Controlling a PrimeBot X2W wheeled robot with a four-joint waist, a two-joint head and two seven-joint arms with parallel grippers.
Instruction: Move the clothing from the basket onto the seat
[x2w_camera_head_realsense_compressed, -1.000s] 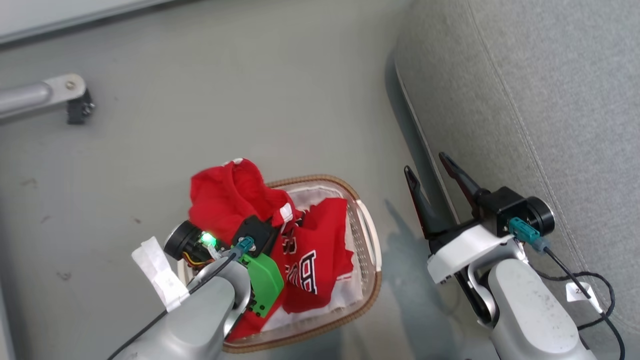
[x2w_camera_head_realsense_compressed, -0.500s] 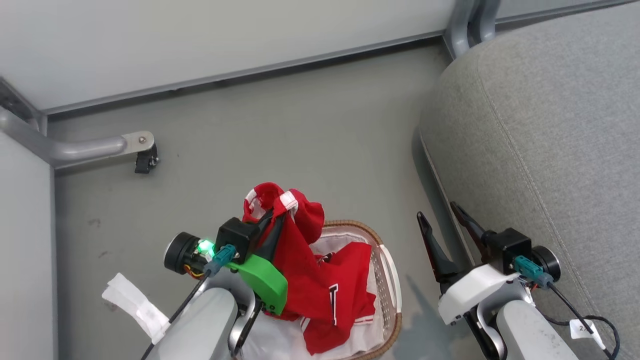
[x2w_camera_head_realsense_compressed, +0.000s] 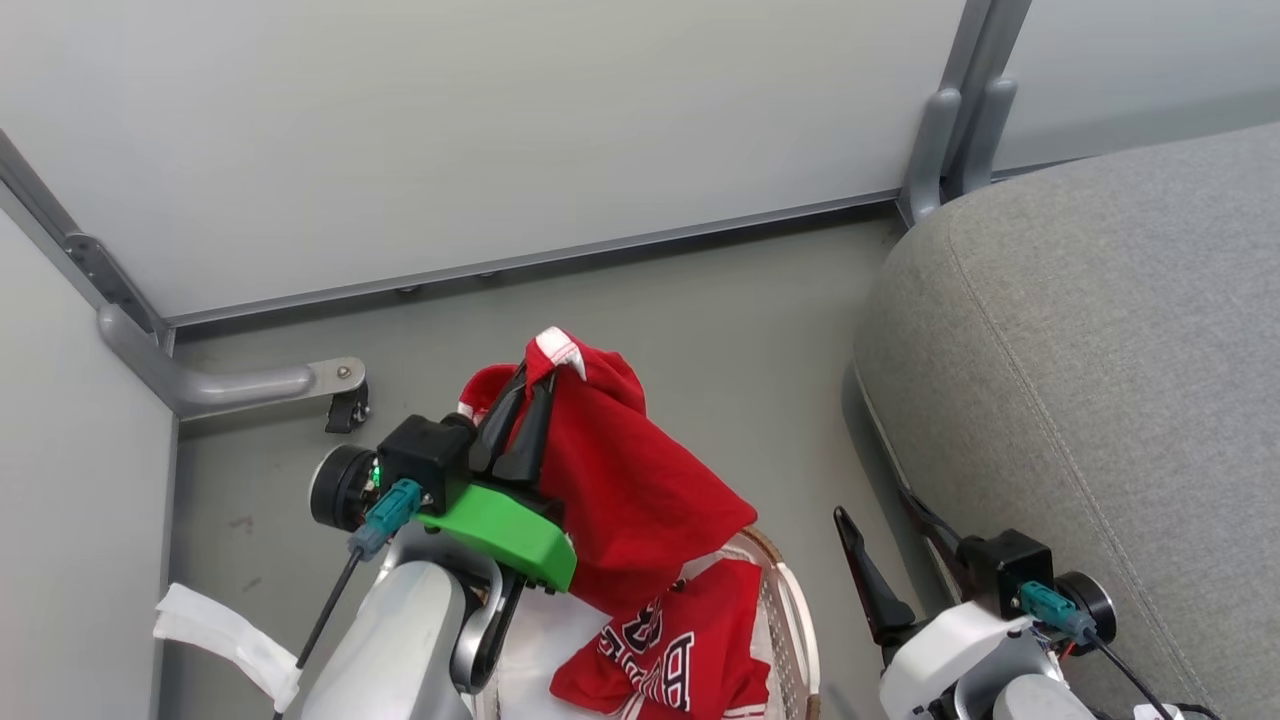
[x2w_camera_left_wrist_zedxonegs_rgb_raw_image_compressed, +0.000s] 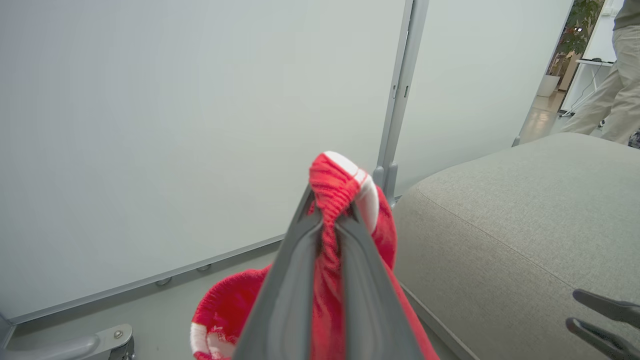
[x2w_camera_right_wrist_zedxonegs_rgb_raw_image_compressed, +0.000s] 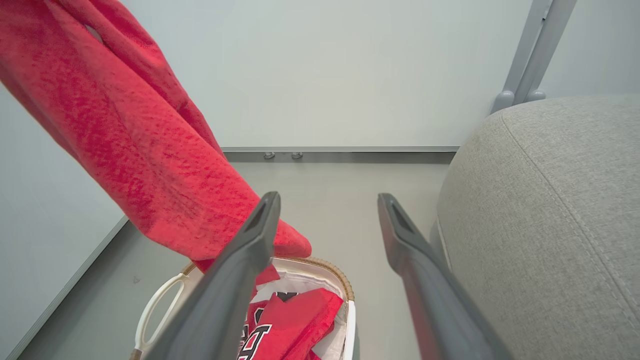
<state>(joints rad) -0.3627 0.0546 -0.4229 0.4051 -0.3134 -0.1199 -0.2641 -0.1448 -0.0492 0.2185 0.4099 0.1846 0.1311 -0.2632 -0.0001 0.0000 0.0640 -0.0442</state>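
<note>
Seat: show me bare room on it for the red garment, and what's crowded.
The seat is bare across its visible top, from rounded edge to wall post. The floor between wall and basket is free. Crowded: the basket, holding the jersey, with the plain red garment hanging above from the shut left gripper.

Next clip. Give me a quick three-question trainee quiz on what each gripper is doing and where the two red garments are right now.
1. True or false: the left gripper is shut on the plain red garment.
2. Fill in: the right gripper, beside the seat, has its jaws ____ and holds nothing.
3. Pick one: the lettered jersey lies A) on the seat, B) in the basket, C) in the right gripper.

Key: 1 true; 2 open; 3 B.
</note>
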